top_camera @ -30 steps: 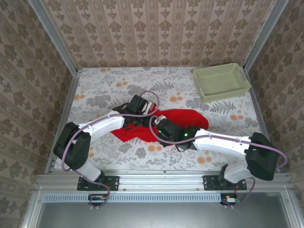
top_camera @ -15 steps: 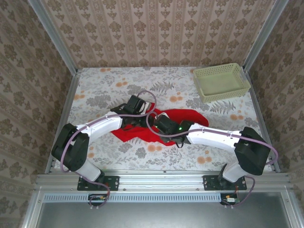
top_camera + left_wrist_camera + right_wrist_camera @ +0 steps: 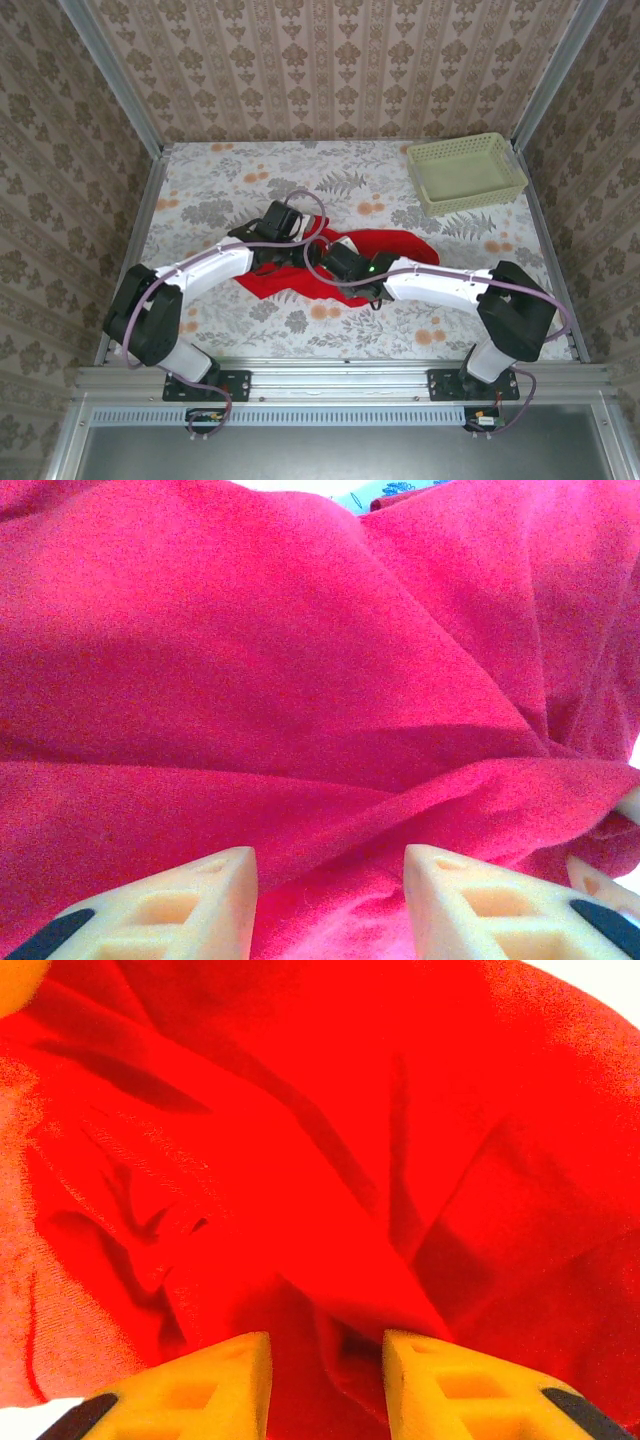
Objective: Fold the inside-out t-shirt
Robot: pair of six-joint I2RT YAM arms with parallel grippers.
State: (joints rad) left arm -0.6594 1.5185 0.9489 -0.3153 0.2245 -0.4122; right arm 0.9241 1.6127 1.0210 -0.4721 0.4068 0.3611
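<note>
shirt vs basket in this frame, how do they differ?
Colour: the t-shirt is bright red; the basket is pale green.
Form: the t-shirt is limp cloth, crumpled and creased; the basket is a rigid lattice-walled tray standing upright.
Place: the t-shirt lies mid-table; the basket sits at the far right corner, apart from it.
Shared: both rest on the floral tabletop.

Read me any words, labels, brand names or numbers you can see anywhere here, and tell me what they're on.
None: no text can be read on the red t-shirt, the pale green basket, the floral table cover or the patterned walls.
</note>
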